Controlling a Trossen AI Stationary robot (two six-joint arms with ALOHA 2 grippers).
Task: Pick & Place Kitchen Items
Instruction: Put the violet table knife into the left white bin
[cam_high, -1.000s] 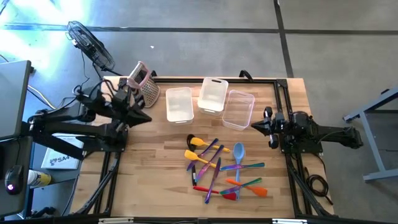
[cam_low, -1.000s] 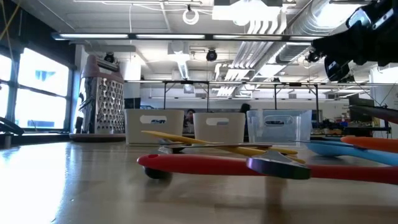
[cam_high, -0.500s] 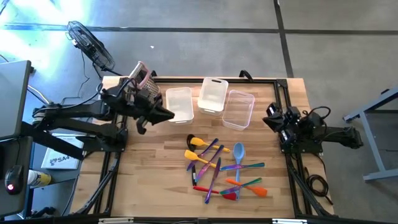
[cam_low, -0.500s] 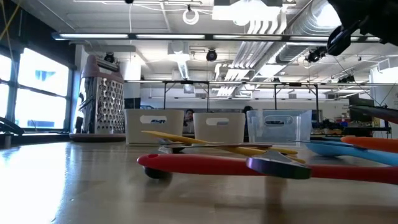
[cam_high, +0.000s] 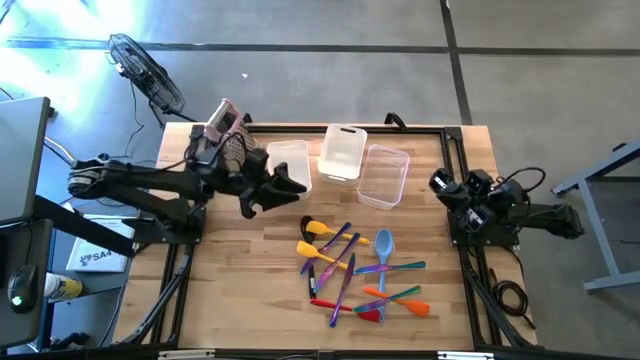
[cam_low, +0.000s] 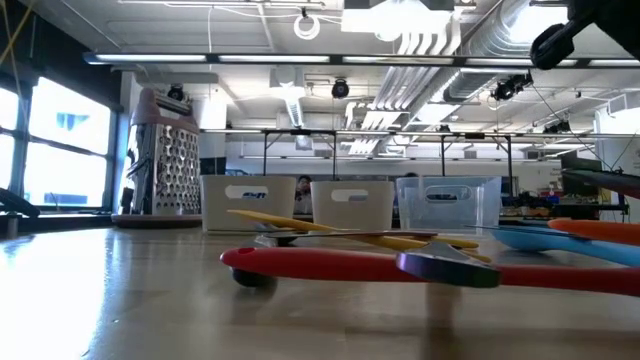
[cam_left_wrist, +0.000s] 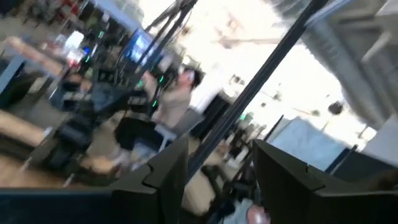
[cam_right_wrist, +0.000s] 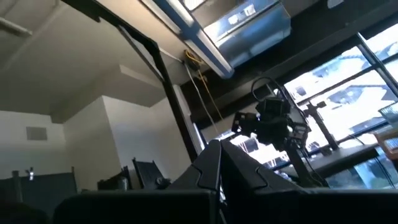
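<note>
Several slim kitchen items (cam_high: 352, 265) in yellow, purple, blue, orange, red, green and black lie loosely piled on the wooden table (cam_high: 240, 270), crossing one another; the low view shows a red one (cam_low: 330, 266) up close. My left gripper (cam_high: 297, 184) hangs open above the table, just in front of the left clear tub (cam_high: 288, 160) and near the back left of the pile; its fingers (cam_left_wrist: 165, 171) hold nothing. My right gripper (cam_high: 438, 184) is shut and tipped upward at the table's right edge, also seen in the low view (cam_low: 560, 38).
Three clear tubs stand in a row at the back, the other two being the middle tub (cam_high: 342, 152) and the right tub (cam_high: 384, 176). A pink-topped metal grater (cam_high: 232, 135) stands at the far left corner. Bare wood lies left of and in front of the pile.
My left gripper has swung out from the table's left edge toward the right, past the grater to the front of the left tub, keeping its height. My right gripper has tipped upward and risen a little at the right edge. The utensils have not moved.
</note>
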